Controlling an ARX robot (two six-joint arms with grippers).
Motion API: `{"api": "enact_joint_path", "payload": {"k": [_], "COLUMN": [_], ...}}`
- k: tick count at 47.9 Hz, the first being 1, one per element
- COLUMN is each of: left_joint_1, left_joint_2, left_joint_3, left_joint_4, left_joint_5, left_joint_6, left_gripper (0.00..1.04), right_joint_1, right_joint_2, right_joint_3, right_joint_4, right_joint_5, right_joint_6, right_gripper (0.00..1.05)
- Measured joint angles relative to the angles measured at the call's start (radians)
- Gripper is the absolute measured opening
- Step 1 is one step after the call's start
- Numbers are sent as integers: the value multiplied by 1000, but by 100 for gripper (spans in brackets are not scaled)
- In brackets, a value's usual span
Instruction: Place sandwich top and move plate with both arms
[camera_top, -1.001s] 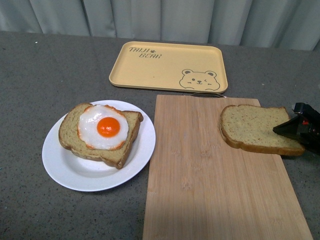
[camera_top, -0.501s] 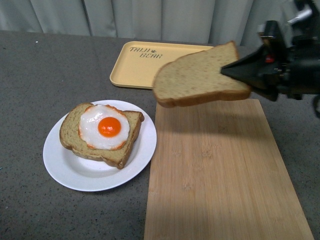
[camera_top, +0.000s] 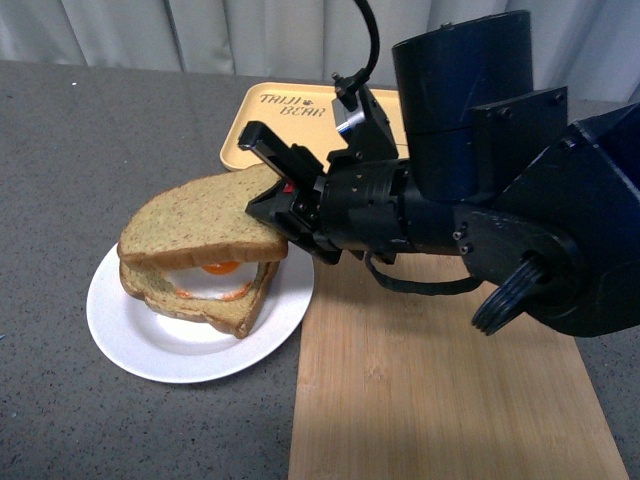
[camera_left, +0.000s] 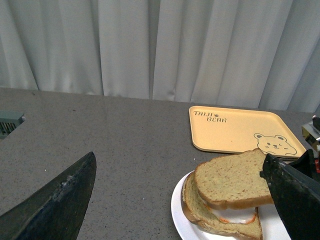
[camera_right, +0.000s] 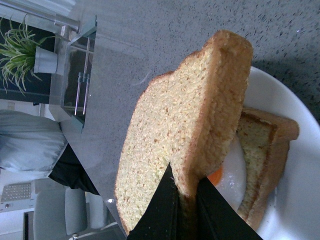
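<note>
**Front view:** The right arm reaches in from the right, low across the wooden board. Its wrist is angled down toward the plate on the grey worktop. The right hand is clamped on the edge of the sandwich top. The sandwich top hangs tilted over the egg slice, and the fried egg shows in the gap between them. The yellow tray lies behind.

**Left wrist view:** The left hand is spread wide and empty, and it hovers short of the plate. The sandwich top covers the lower slice.

**Right wrist view:** The right hand's black fingers pinch the crust of the sandwich top above the egg and the plate.
</note>
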Motion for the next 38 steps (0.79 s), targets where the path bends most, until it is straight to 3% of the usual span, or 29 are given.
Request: {"api": "enact_joint_path", "payload": {"k": [14, 34, 36, 38], "left_joint_1": [0, 0, 0, 0], "left_joint_2": [0, 0, 0, 0], "left_joint_3": [0, 0, 0, 0], "left_joint_4": [0, 0, 0, 0], "left_joint_5": [0, 0, 0, 0], "left_joint_6": [0, 0, 0, 0], "left_gripper": [98, 98, 98, 98], "right_joint_1": [45, -25, -27, -18], "right_joint_2": [55, -102, -103, -89], "right_joint_3": [56, -72, -75, -101], "right_joint_4": [-66, -100, -85, 12], "right_joint_5": [39, 167, 196, 304], "right_joint_6": [-12, -185, -203, -247], "right_gripper": [6, 77, 81, 76]}}
